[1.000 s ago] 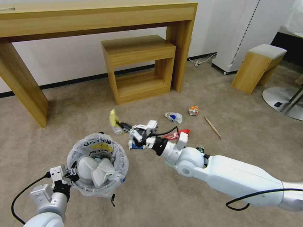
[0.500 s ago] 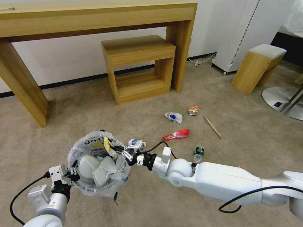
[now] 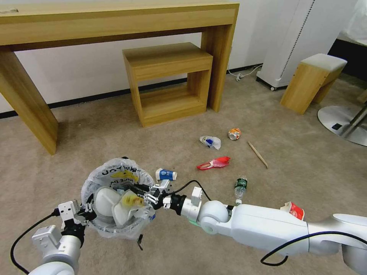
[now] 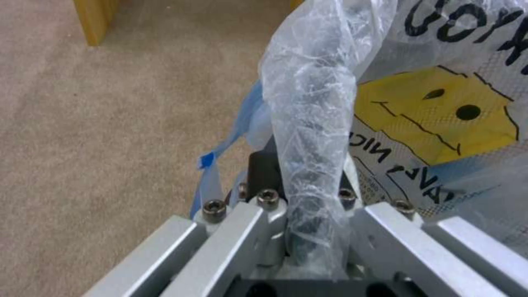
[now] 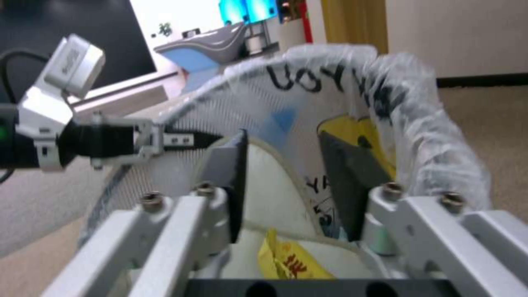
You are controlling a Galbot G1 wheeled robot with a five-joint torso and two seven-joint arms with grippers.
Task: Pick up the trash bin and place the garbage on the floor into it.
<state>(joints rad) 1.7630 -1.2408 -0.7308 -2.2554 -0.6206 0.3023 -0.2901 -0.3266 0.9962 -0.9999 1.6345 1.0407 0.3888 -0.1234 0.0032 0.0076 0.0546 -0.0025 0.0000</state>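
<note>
Near the left front of the robot, on the beige floor [image 3: 114, 126], stands the trash bin [image 3: 118, 198], its clear printed bag puffed over the rim and two white slippers [image 3: 112, 204] stuffed inside. A second ago the right gripper [image 3: 147, 196] was out over the carpet holding a yellow wrapper [image 3: 130, 199]; half a second ago it had brought it to the bin's rim. Now that gripper sits over the bin mouth with its fingers spread and nothing between them, and the yellow wrapper lies on the slippers, so I judge the piece delivered. The left gripper [image 3: 86, 214] stays clamped on the bin's near-left rim.

Much is still to do: a blue-white paper cup [image 3: 166, 174] lies just beyond the bin, with a red wrapper [image 3: 214, 163], a small bottle [image 3: 240, 186], a crushed orange can [image 3: 234, 133], a crumpled white-and-blue scrap [image 3: 210, 141] and a wooden stick [image 3: 257, 154] scattered farther right.

From the right wrist, the parted fingers [image 5: 228, 181] frame the yellow wrapper [image 5: 288, 260] lying below them, which the head view blurs. The left wrist shows its fingers pinching the rim through a fold of bag [image 4: 311, 136], a detail too small from above.
</note>
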